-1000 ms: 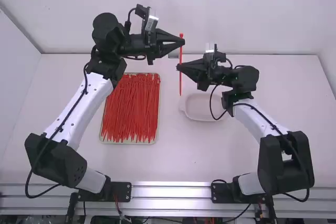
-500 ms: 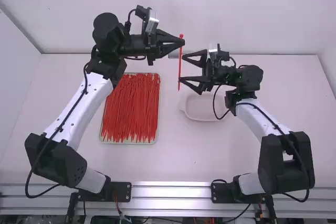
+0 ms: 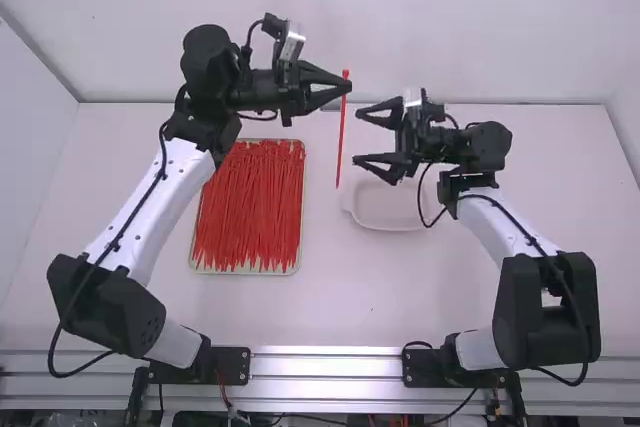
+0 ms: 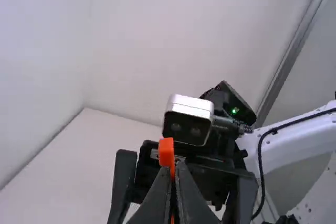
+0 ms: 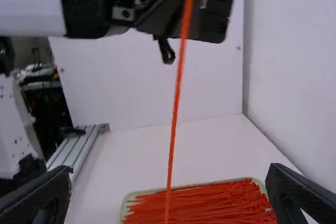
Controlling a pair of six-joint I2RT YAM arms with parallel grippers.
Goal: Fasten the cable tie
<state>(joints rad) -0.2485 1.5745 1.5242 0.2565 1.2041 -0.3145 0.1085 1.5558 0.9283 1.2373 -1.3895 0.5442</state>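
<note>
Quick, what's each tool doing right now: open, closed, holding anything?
Left tool: closed on the red cable tie, near its head.
Right tool: open, holding nothing.

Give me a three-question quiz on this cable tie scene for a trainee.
1. True or false: the right claw is shut on the hanging cable tie.
2. Which claw holds the tie? A) left claw B) right claw C) neither
3. Fill in: the spare ties lie on a ____ left of the white bowl.
Key: 1 false; 2 A; 3 tray.
</note>
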